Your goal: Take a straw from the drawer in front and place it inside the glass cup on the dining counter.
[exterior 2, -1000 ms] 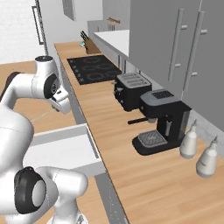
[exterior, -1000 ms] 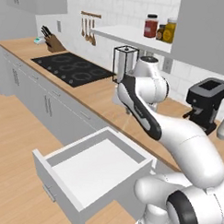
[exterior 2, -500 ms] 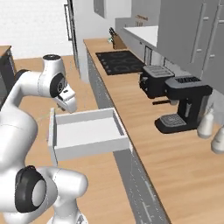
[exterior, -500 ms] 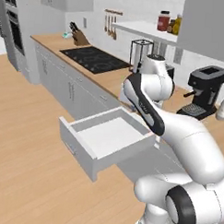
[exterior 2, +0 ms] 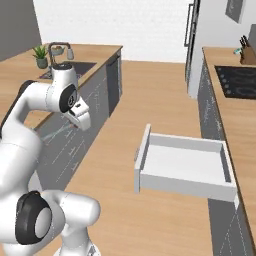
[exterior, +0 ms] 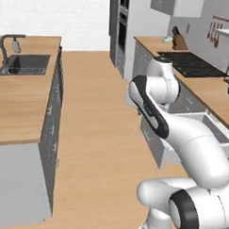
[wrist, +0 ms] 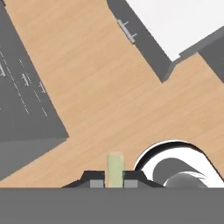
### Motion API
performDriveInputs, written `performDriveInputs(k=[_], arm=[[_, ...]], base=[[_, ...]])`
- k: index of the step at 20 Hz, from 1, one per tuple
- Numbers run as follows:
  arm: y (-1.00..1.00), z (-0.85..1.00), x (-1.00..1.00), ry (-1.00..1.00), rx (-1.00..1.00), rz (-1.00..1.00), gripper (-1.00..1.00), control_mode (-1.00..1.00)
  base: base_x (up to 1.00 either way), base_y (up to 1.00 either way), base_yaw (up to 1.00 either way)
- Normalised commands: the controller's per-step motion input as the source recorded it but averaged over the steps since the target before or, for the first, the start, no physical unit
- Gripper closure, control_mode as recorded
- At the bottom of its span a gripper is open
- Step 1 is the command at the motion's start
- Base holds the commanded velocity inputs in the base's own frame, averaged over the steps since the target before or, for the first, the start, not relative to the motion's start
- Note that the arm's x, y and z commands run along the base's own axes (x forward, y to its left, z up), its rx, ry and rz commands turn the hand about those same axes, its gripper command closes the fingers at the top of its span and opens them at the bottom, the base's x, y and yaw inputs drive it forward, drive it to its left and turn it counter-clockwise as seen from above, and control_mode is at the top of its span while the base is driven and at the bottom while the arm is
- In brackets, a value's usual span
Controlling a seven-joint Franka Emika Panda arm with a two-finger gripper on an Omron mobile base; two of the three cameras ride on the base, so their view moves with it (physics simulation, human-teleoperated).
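While fingers [wrist: 114, 183] pinch straw [wrist: 115, 168], drawer [exterior 2: 185, 165] juts over floor [exterior 2: 145, 105].

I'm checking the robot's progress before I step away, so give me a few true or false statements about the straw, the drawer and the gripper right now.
1. The drawer is pulled open. True.
2. The gripper is open and holds nothing. False: it is shut on the straw, which stands between the fingertips in the hand view.
3. The drawer looks empty inside. True: its white floor is bare in the right base view.
4. The gripper hangs over the hob. False: the hand view shows wooden floor below it.
5. The sink is set in the dining counter. True.
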Motion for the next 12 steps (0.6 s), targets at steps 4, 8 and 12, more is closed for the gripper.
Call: performDriveInputs(k=[4, 8, 12], arm=[[0.00, 0.00, 0.00, 0.00, 0.00, 0.00, 1.00, 1.00], [0.00, 0.00, 0.00, 0.00, 0.00, 0.00, 1.00, 1.00], [0.00, 0.00, 0.00, 0.00, 0.00, 0.00, 1.00, 1.00]], base=[[-0.58, 0.49, 0.28], [0.01, 0.97, 0.01], [0.58, 1.00, -0.07]])
